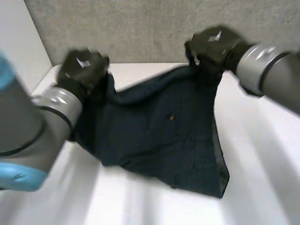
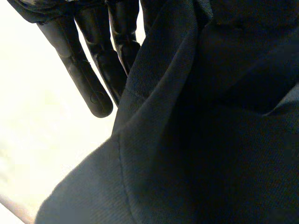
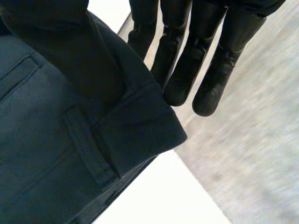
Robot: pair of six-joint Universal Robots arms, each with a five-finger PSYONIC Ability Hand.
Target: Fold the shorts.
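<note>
Grey left arm (image 1: 28,124), right arm (image 1: 283,79); light-blue cap (image 1: 18,177); black left hand (image 1: 83,66), right hand (image 1: 214,44).

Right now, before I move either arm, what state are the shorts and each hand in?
shorts: unfolded, far edge held up by both hands, the rest hanging above the table.
left hand: shut on one far corner of the shorts.
right hand: shut on the other far corner, at the waistband.

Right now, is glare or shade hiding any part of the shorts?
Head view: no glare, but the shorts read very dark between the left hand and right hand, with few folds legible. Left wrist view: the table glares white beside the fingers, and the cloth's deep fold is black. Right wrist view: even light, and the belt loop shows plainly.
</note>
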